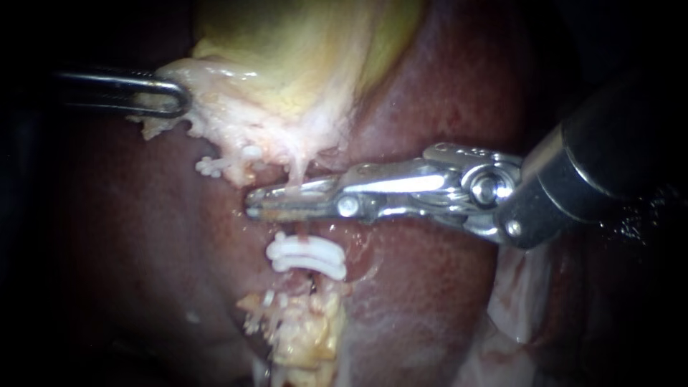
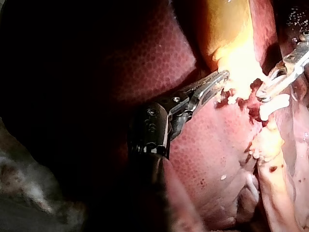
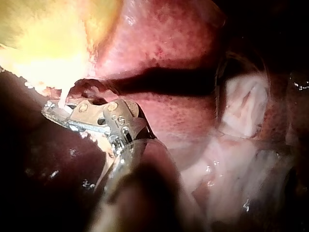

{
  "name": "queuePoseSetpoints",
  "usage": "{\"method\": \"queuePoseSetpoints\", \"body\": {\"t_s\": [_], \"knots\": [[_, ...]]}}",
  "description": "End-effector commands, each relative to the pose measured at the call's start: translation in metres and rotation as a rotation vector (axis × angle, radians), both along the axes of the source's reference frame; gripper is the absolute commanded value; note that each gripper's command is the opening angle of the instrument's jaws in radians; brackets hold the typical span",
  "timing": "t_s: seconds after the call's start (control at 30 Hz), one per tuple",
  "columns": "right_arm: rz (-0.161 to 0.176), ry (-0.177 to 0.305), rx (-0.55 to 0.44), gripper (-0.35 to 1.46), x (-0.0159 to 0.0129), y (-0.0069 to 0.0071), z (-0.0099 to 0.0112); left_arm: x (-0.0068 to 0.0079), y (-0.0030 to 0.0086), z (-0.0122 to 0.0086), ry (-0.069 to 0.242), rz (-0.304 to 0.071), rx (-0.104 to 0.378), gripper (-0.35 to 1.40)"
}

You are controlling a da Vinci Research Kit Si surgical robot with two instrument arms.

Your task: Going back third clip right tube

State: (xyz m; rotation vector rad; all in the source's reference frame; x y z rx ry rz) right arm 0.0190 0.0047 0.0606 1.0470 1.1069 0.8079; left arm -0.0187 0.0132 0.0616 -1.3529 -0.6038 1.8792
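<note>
Dark red liver (image 1: 129, 236) fills the endoscope view, with the yellow-green gallbladder (image 1: 287, 57) above it. The left instrument (image 1: 168, 97) has its jaws closed on the pale, ragged edge of the gallbladder. The right instrument (image 1: 287, 201) lies level across the middle, its jaws only a narrow slit apart and closing around the right tube. The right tube (image 1: 297, 175), a thin pale strand, drops from the gallbladder between those jaws. Just below them two white clips (image 1: 307, 256) sit side by side on the tube, curved and ribbed, above a lump of yellow fat (image 1: 308, 337). A smaller white clip (image 1: 211, 166) sits near the gallbladder's edge, off to the left.

From the left wrist, the left instrument (image 2: 217, 82) pinches the bright fringe of the gallbladder (image 2: 227, 29) over the mottled liver (image 2: 159, 63). Ahead of it the right instrument (image 2: 273, 84) comes in, with a white clip (image 2: 273, 107) just beside its tip.

From the right wrist, the right instrument (image 3: 55, 113) lies under the glaring gallbladder (image 3: 48, 34). The pale right tube (image 3: 63, 96) comes down between its jaws, and the liver (image 3: 169, 43) rises beyond.
</note>
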Motion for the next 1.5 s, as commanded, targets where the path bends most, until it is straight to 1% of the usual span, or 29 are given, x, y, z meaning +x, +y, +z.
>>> {"method": "queuePoseSetpoints", "body": {"t_s": [0.03, 0.07, 0.13, 0.17, 0.23, 0.33, 0.4, 0.47, 0.5, 0.57, 0.63, 0.87, 1.0, 1.1, 1.17, 1.3, 1.4, 1.5], "knots": [[0.008, 0.003, -0.003, -0.08, 0.0001, -0.0001, 0.0002, 0.0000, 0.0000, 0.0000, 0.000, 0.000, -0.001, -0.35], [0.015, 0.012, -0.003, 0.09, 0.0002, -0.0002, 0.0004, 0.0000, 0.0000, 0.0000, 0.000, 0.000, -0.001, -0.35], [0.021, 0.018, -0.006, 0.30, 0.0006, -0.0004, 0.0011, 0.0000, 0.0000, 0.0000, 0.001, 0.000, -0.001, -0.35], [0.023, 0.020, -0.008, 0.37, 0.0008, -0.0006, 0.0016, -0.0001, 0.0000, 0.0000, 0.001, 0.000, -0.001, -0.35], [0.024, 0.021, -0.016, 0.42, 0.0011, -0.0012, 0.0028, -0.0001, 0.0000, 0.0000, 0.001, 0.000, -0.001, -0.35], [0.020, 0.020, -0.027, 0.43, 0.0011, -0.0019, 0.0050, -0.0001, 0.0000, 0.0001, 0.001, 0.000, -0.001, -0.35], [0.035, 0.009, -0.031, 0.45, 0.0009, -0.0019, 0.0064, -0.0001, 0.0000, 0.0001, 0.001, 0.000, -0.001, -0.35], [0.058, -0.003, -0.057, 0.46, 0.0007, -0.0016, 0.0074, -0.0001, 0.0000, 0.0001, 0.001, 0.000, -0.001, -0.35], [0.076, -0.014, -0.061, 0.48, 0.0005, -0.0012, 0.0079, -0.0001, 0.0000, 0.0001, 0.001, 0.000, -0.001, -0.35], [0.094, -0.022, -0.082, 0.49, 0.0002, -0.0006, 0.0084, -0.0001, 0.0000, 0.0001, 0.001, 0.000, -0.001, -0.35], [0.102, -0.027, -0.081, 0.49, -0.0003, -0.0001, 0.0088, -0.0001, 0.0000, 0.0001, 0.001, 0.000, -0.001, -0.35], [0.101, -0.023, -0.110, 0.49, -0.0010, 0.0001, 0.0090, 0.0000, -0.0001, 0.0001, 0.001, 0.000, -0.001, -0.35], [0.097, -0.015, -0.163, 0.49, -0.0016, 0.0000, 0.0087, 0.0001, -0.0001, 0.0001, 0.001, 0.000, -0.001, -0.35], [0.085, 0.002, -0.250, 0.50, -0.0029, -0.0004, 0.0082, 0.0001, -0.0001, 0.0001, 0.000, 0.000, -0.001, -0.35], [0.078, 0.015, -0.333, 0.50, -0.0041, -0.0009, 0.0079, 0.0001, -0.0001, 0.0001, 0.000, 0.001, -0.001, -0.35], [0.078, 0.019, -0.415, 0.50, -0.0063, -0.0016, 0.0071, 0.0002, -0.0001, 0.0001, 0.000, 0.001, -0.001, -0.35], [0.077, 0.023, -0.494, 0.50, -0.0078, -0.0020, 0.0064, 0.0001, -0.0001, 0.0001, 0.000, 0.001, -0.001, -0.35], [0.064, 0.038, -0.547, 0.50, -0.0092, -0.0021, 0.0055, 0.0002, -0.0001, 0.0001, 0.000, 0.001, -0.001, -0.35]]}}
